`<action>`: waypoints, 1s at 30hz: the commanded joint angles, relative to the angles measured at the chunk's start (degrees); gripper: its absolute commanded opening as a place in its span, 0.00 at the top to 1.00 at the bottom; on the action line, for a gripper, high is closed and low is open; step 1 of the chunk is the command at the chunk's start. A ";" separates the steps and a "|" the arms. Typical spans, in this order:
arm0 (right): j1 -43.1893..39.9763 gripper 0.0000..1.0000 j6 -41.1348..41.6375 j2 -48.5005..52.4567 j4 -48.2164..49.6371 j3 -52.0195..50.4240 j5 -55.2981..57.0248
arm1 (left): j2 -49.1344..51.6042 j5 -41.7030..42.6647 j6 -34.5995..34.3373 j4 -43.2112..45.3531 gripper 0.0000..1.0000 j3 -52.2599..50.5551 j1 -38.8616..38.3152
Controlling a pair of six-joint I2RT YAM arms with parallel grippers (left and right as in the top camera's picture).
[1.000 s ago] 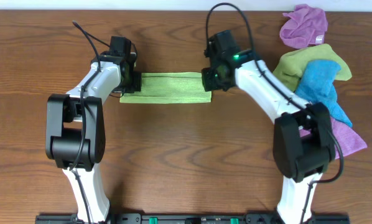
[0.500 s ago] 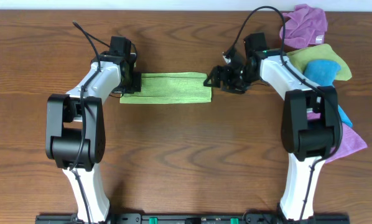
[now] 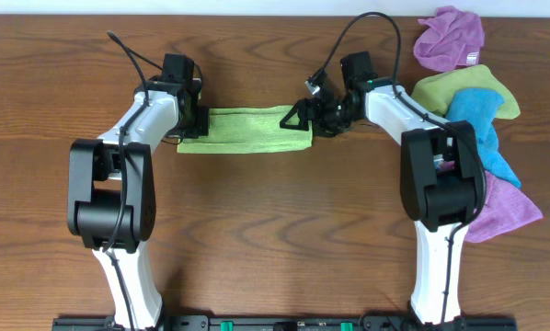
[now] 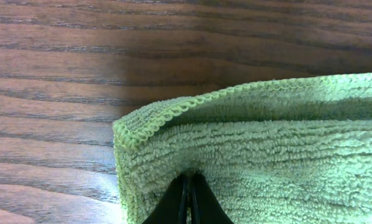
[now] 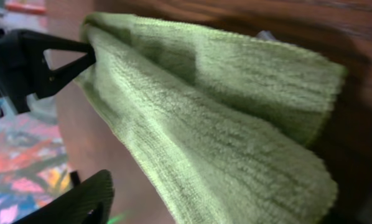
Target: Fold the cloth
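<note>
The lime-green cloth (image 3: 247,131) lies folded into a long strip on the wooden table. It also shows in the left wrist view (image 4: 267,149) and in the right wrist view (image 5: 223,118). My left gripper (image 3: 199,121) is shut on the cloth's left end, its fingertips (image 4: 189,182) pinched into the terry near the corner. My right gripper (image 3: 307,115) is turned on its side at the cloth's right end. It is open, and the cloth's end runs between its spread fingers (image 5: 217,205). The left gripper (image 5: 37,62) shows at the cloth's far end in the right wrist view.
A pile of other rags lies at the right edge: a purple one (image 3: 450,37), an olive-green one (image 3: 445,90), a blue one (image 3: 477,124) and another purple one (image 3: 512,204). Bare wood lies in front of the cloth.
My right gripper left the cloth's right end, swung out to the right and rolled onto its side, then came back left to that end. The left gripper and the cloth have not moved.
</note>
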 commanded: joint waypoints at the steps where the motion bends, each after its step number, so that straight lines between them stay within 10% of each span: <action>1: 0.70 0.39 0.66 4.48 -0.57 -1.62 8.83 | 3.85 -0.37 -0.26 -2.43 0.94 -2.40 0.07; 6: 0.04 0.98 3.08 4.42 -0.68 -1.20 9.05 | 3.85 0.50 -2.29 -3.21 0.94 -2.45 -0.04; 30: 8.79 0.98 2.82 -15.04 -14.80 7.10 41.18 | 3.85 8.00 -16.83 -0.92 0.94 -2.45 -13.11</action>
